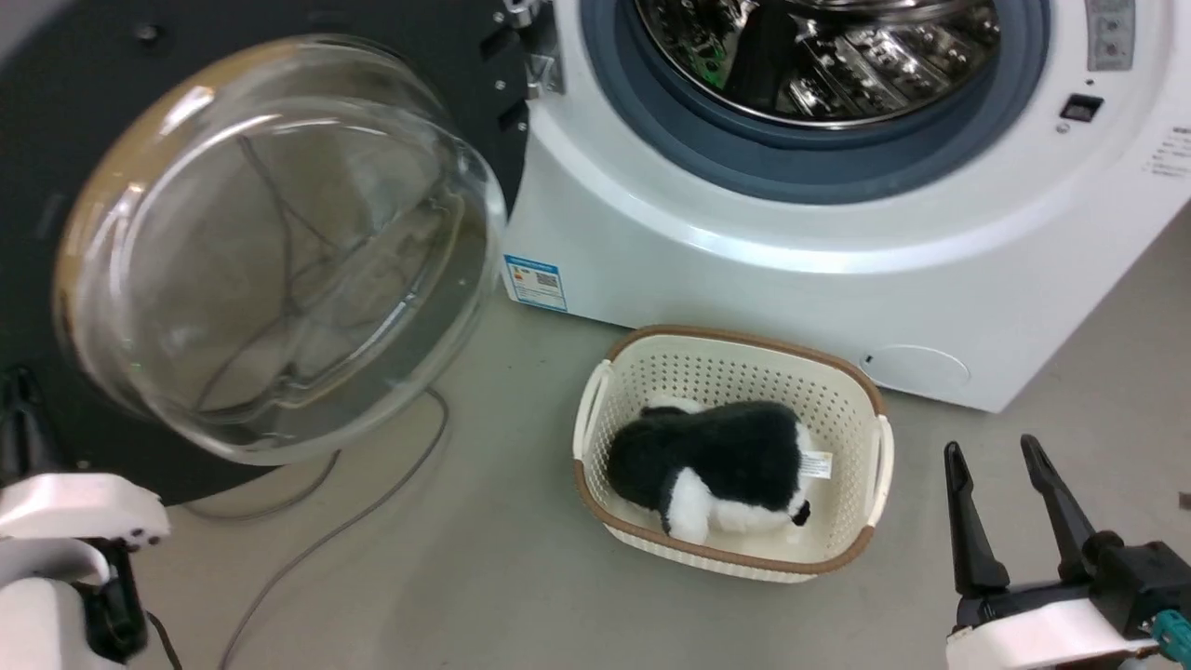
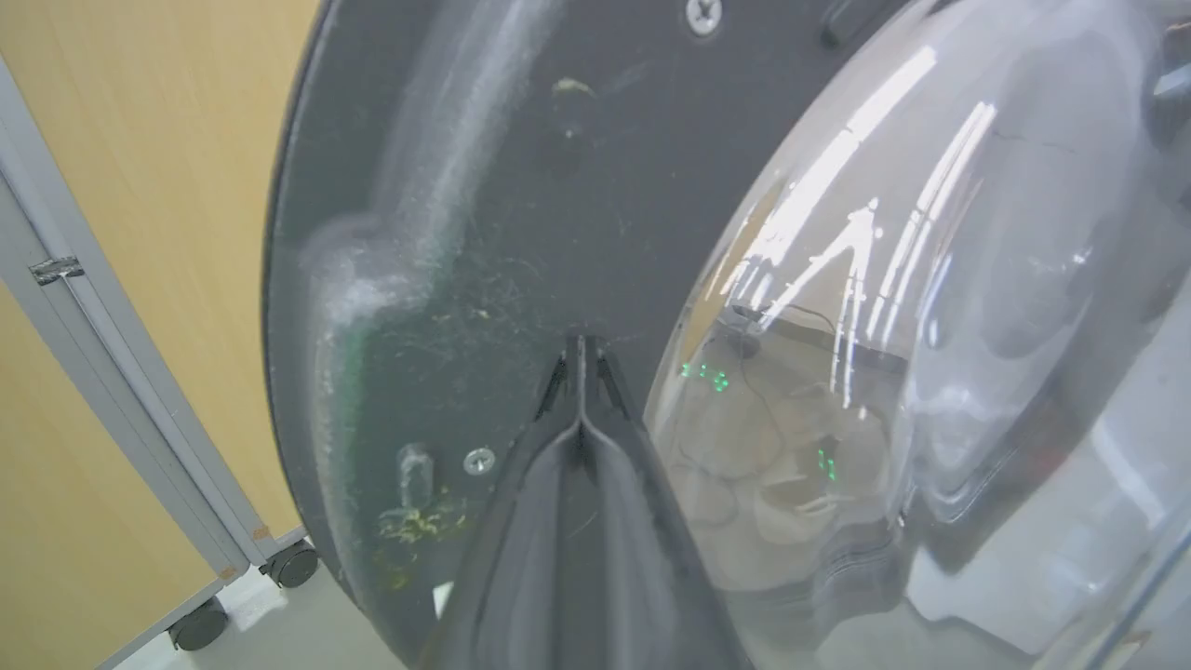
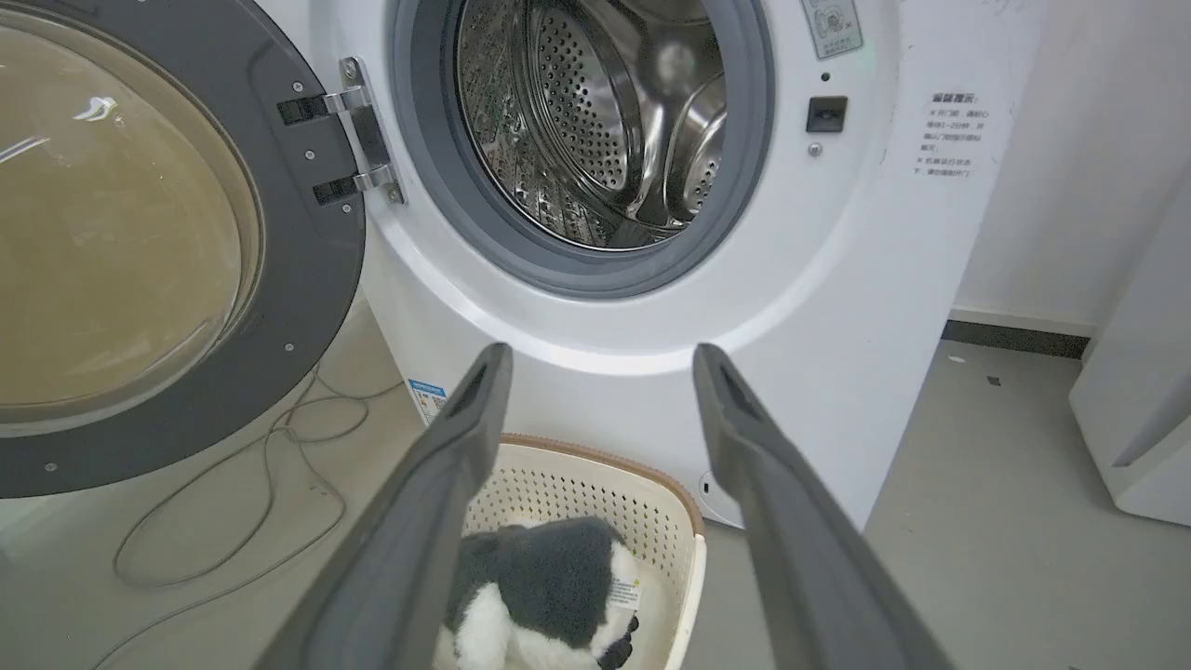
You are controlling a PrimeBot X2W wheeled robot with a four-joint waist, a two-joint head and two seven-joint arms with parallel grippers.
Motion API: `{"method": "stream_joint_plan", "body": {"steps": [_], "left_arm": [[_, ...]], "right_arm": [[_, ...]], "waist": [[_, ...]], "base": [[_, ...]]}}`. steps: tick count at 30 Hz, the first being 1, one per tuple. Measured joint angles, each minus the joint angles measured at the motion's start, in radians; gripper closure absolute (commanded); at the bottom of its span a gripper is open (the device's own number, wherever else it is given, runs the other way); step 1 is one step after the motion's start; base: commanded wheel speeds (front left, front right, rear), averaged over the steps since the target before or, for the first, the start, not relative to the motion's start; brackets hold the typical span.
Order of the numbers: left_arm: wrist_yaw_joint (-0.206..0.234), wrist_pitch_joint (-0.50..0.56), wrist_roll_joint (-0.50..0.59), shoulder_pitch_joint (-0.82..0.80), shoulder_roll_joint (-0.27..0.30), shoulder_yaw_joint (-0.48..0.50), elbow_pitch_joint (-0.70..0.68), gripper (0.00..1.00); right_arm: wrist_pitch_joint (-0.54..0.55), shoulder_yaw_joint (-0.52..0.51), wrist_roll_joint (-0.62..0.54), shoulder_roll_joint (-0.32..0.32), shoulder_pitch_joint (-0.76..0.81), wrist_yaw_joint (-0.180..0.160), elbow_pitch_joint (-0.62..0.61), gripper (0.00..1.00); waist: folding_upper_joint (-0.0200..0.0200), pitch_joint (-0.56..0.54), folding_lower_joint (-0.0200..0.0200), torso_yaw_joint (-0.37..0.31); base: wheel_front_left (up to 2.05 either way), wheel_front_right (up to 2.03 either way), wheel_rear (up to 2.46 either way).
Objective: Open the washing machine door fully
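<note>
Evidently, the left gripper (image 2: 579, 349), fingers pinched together and empty, met the washing machine door (image 2: 521, 205); its tips could skid across that glossy face

- The washing machine (image 1: 744, 251) stands on the floor (image 1: 484, 577), with its drum (image 1: 819, 46) inside the round mouth.
- The washing machine door (image 1: 279, 251) hangs on the hinge (image 1: 535, 46) at the left edge of the mouth and is swung out to the left of the machine.
- The basket (image 1: 744, 340) stands on the floor just before the machine, below the mouth.
- The plush toy (image 1: 716, 461) lies in the basket.
- The cable (image 1: 354, 516) lies on the floor under the door, left of the basket.
- The right gripper (image 1: 989, 448) is right of the basket.
</note>
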Motion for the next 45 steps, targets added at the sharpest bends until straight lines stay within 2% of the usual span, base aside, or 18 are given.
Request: {"method": "stream_joint_plan", "body": {"steps": [11, 24, 29, 35, 36, 37, 45], "left_arm": [[-0.033, 0.000, 0.055, -0.023, -0.001, 0.076, 0.035, 1.00], [-0.097, 0.000, 0.141, 0.146, -0.052, 0.059, -0.180, 1.00], [-0.120, 0.000, 0.181, 0.214, -0.088, 0.007, -0.279, 1.00], [-0.148, 0.000, 0.174, 0.281, -0.141, -0.051, -0.355, 1.00], [-0.151, 0.000, 0.168, 0.289, -0.148, -0.057, -0.359, 0.26], [-0.158, 0.000, 0.164, 0.298, -0.152, -0.063, -0.365, 0.00], [-0.185, 0.000, 0.135, 0.340, -0.172, -0.120, -0.367, 0.00]], "right_arm": [[0.000, 0.006, 0.001, 0.000, -0.009, 0.000, 0.006, 0.00], [0.000, -0.009, 0.005, 0.000, 0.033, 0.000, -0.027, 0.00], [0.000, -0.021, 0.005, 0.000, 0.049, 0.000, -0.058, 0.00], [0.000, -0.033, 0.004, 0.000, 0.055, 0.000, -0.082, 0.00], [0.000, -0.032, 0.003, 0.000, 0.057, 0.000, -0.084, 0.00], [0.000, -0.033, 0.003, 0.000, 0.062, 0.000, -0.086, 0.00], [0.000, -0.022, -0.001, 0.000, 0.081, 0.000, -0.094, 0.00]], "waist": [[0.0000, -0.006, 0.0000, -0.037], [0.0000, -0.122, -0.0001, -0.077], [0.0000, -0.156, -0.0001, -0.101], [0.0000, -0.180, -0.0001, -0.140], [0.0000, -0.183, -0.0001, -0.147], [0.0000, -0.186, -0.0001, -0.155], [0.0000, -0.203, -0.0001, -0.219]], "base": [[0.00, 0.00, 0.00], [0.00, 0.00, 0.00], [0.00, 0.00, 0.00], [0.00, 0.00, 0.00], [0.00, 0.00, 0.00], [0.00, 0.00, 0.00], [0.00, 0.00, 0.00]]}}
